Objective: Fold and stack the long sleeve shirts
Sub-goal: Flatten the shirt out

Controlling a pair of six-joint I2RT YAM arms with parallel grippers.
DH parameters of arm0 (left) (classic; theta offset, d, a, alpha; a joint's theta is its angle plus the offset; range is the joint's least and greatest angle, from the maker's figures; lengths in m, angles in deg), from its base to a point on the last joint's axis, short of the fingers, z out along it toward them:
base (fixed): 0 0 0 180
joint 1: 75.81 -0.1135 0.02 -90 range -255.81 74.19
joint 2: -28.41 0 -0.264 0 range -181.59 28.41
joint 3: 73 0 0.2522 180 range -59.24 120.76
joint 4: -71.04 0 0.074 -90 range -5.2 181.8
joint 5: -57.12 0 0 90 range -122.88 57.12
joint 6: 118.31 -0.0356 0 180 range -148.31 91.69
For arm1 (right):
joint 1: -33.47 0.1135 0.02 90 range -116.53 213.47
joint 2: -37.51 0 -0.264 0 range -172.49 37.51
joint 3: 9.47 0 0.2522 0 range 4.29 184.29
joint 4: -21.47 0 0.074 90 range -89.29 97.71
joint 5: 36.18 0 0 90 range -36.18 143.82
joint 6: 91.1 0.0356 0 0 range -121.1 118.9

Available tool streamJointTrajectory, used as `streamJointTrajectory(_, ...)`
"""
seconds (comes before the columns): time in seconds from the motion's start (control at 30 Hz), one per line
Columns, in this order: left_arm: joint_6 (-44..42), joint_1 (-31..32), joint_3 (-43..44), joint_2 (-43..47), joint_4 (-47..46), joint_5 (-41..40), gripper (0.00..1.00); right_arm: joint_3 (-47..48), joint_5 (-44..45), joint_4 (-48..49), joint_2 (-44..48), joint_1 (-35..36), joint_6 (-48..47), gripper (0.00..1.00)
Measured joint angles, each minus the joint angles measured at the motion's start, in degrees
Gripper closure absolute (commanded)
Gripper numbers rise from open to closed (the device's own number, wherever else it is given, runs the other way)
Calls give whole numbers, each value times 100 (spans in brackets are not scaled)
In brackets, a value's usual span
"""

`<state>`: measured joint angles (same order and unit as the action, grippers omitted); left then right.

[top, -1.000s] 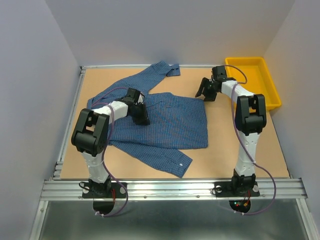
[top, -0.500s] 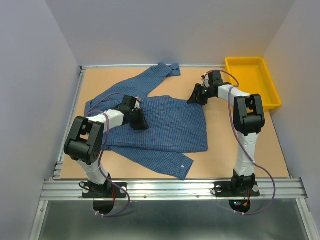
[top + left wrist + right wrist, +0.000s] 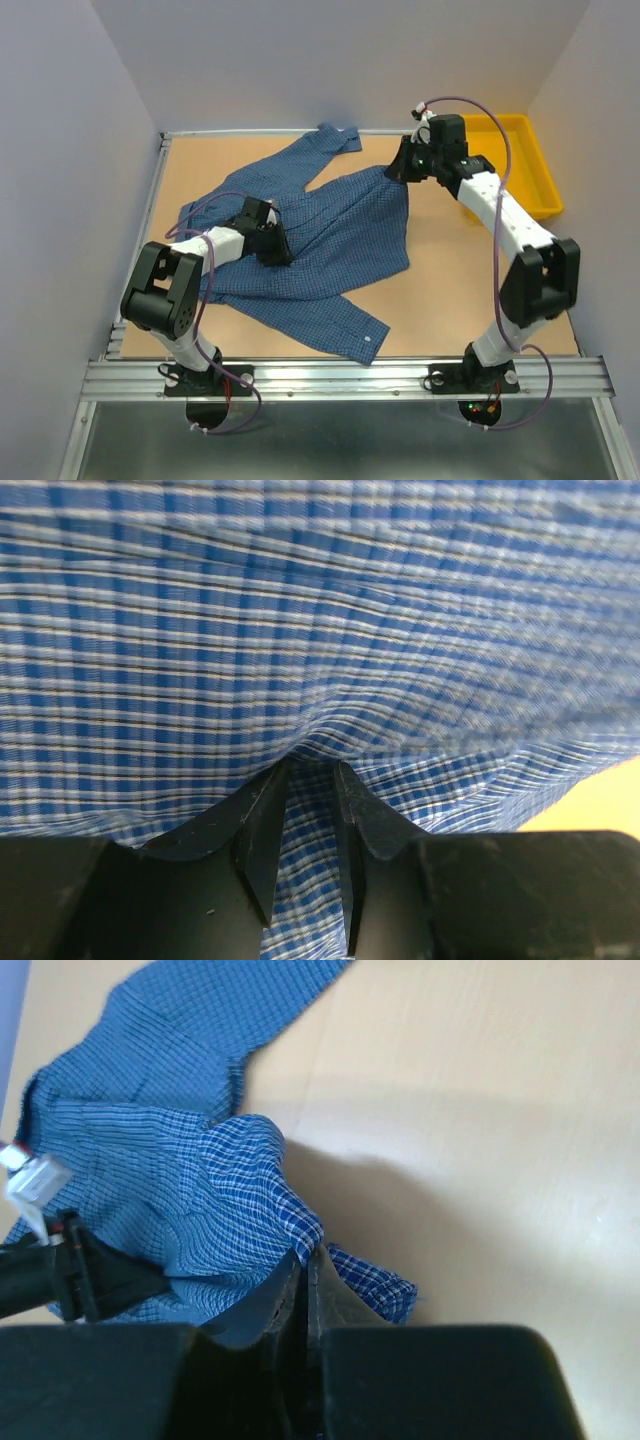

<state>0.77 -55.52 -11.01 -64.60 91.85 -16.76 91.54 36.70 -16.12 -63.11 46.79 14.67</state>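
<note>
The long sleeve shirt [image 3: 340, 230], blue check cloth, lies spread over the middle of the table, one sleeve running to the far edge [image 3: 325, 140] and the other to the near edge [image 3: 345, 330]. My right gripper [image 3: 398, 172] is shut on the shirt's far right corner, holding it raised off the board; in the right wrist view the cloth [image 3: 200, 1210] peaks between the closed fingertips of the gripper [image 3: 308, 1258]. My left gripper [image 3: 274, 244] is down on the shirt's left part. Its narrow jaws [image 3: 305, 780] pinch a pucker of cloth [image 3: 320, 630].
A yellow tray [image 3: 548, 190] stands at the far right corner, behind my right arm. The wooden table [image 3: 480, 290] has a metal rail along its near edge. Grey walls close in the left, back and right sides.
My right gripper moved left onto the shirt's far right corner, shut on it and lifted it, drawing the right edge up. The left gripper slid slightly left and nearer on the cloth.
</note>
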Motion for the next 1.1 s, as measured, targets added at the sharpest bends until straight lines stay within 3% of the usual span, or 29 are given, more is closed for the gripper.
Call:
streamJointTrajectory(0.07,0,7,-22,15,-15,-7,62,-529,413,208,861,225,-17,56)
streamJointTrajectory(0.1,0,20,-42,33,-15,-11,62,-859,601,297,1202,308,9,36)
streamJointTrajectory(0.23,-2,24,-138,133,28,-11,62,-1928,1294,352,1735,284,225,14)
streamJointTrajectory(0.4,-9,24,-225,284,170,-28,62,-3250,2103,-74,1703,149,872,13)
streamJointTrajectory(0.7,-142,22,-402,903,673,17,60,-3189,2570,-227,2457,48,1408,16)
streamJointTrajectory(0.77,-164,22,-544,1104,739,107,60,-3108,2463,-188,2487,26,1410,19)
streamJointTrajectory(0.9,-229,24,-756,1250,870,271,59,-3032,2238,-157,2269,22,1399,35)
streamJointTrajectory(1.1,-361,48,-640,1513,1178,247,54,-2162,2009,-162,966,22,1110,48)
